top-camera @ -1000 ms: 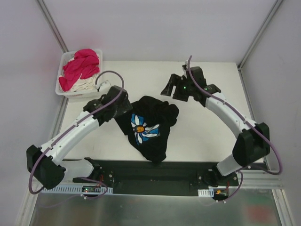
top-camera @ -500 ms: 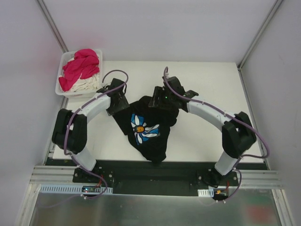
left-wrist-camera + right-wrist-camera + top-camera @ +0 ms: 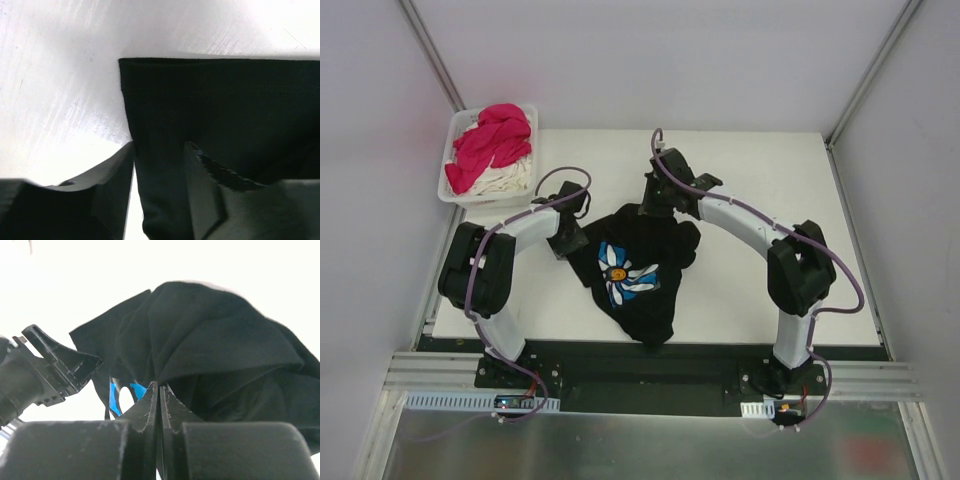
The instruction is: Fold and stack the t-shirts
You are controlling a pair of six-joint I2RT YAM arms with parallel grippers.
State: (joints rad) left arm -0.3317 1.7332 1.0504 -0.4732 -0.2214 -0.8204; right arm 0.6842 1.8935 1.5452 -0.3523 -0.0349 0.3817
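the black t-shirt point(image 3: 640, 265) lies crumpled in the middle of the bench point(image 3: 760, 180), its long axis about 12 to 6 o'clock. the right gripper point(image 3: 159, 388), at its 12 o'clock edge, is closed on a fold. the left gripper point(image 3: 159, 150), at 10 o'clock, stands open astride the hem.

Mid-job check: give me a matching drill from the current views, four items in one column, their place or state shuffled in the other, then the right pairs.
Column one:
1. black t-shirt
2. pink t-shirt
3. left hand
4. right hand

Column two:
A. jaws closed, at the black t-shirt's far edge
B. lying in the white basket at the far left corner
C. crumpled on the table, daisy print up
D. jaws apart, with the black t-shirt's hem between them

Pairs: 1-C, 2-B, 3-D, 4-A
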